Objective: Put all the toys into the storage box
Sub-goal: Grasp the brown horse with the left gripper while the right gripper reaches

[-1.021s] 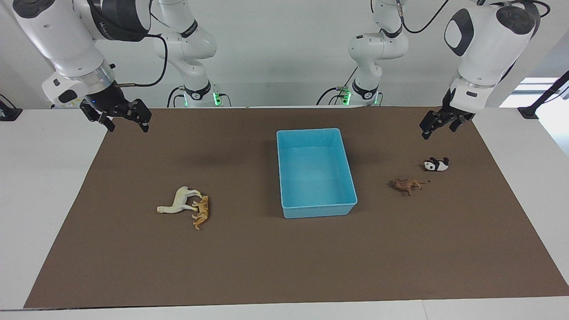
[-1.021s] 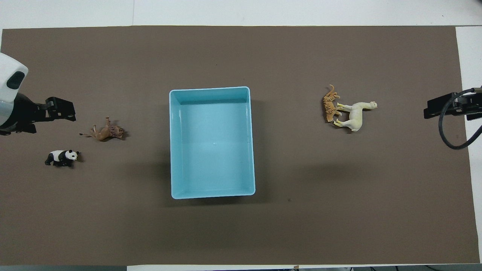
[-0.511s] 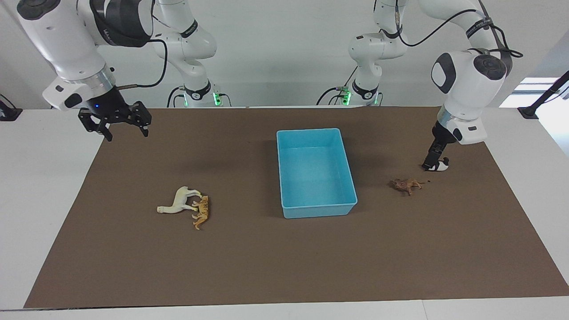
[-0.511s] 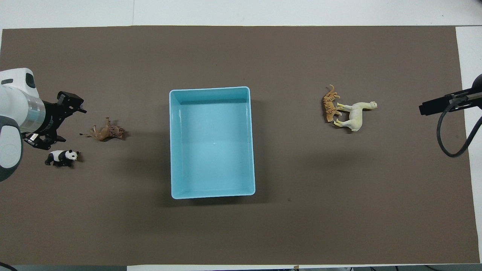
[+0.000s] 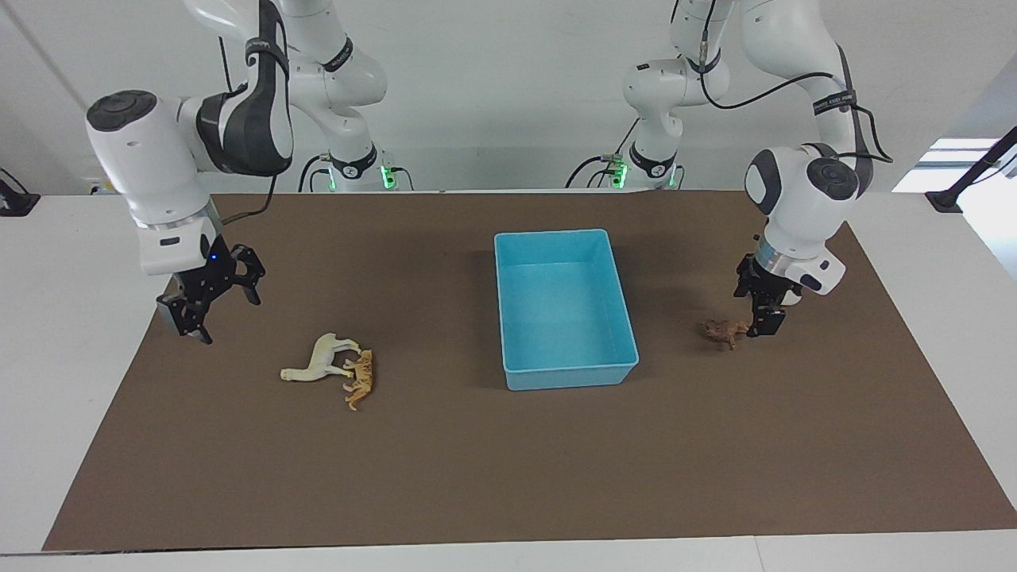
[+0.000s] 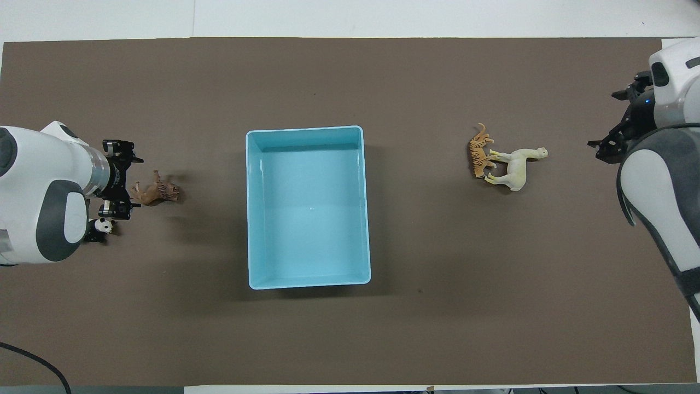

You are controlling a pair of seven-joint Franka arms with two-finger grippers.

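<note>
The light blue storage box (image 5: 556,235) stands mid-table and holds nothing; it also shows in the overhead view (image 6: 306,129). The cream horse (image 5: 322,359) (image 6: 514,167) and the orange tiger (image 5: 361,381) (image 6: 478,156) lie touching, toward the right arm's end. The brown lion (image 5: 721,330) (image 6: 158,191) lies toward the left arm's end. The panda (image 6: 103,226) peeks out from under the left arm and is hidden in the facing view. My left gripper (image 5: 756,314) (image 6: 134,182) is open and empty, low over the lion's tail end. My right gripper (image 5: 230,318) (image 6: 606,119) is open and empty, over the mat beside the horse.
A brown mat (image 5: 508,477) covers most of the white table (image 5: 71,334). Both arm bases stand at the robots' edge of the table.
Both arms have come down. The left gripper came down over the lion's tail end. The right gripper dropped and moved toward the horse.
</note>
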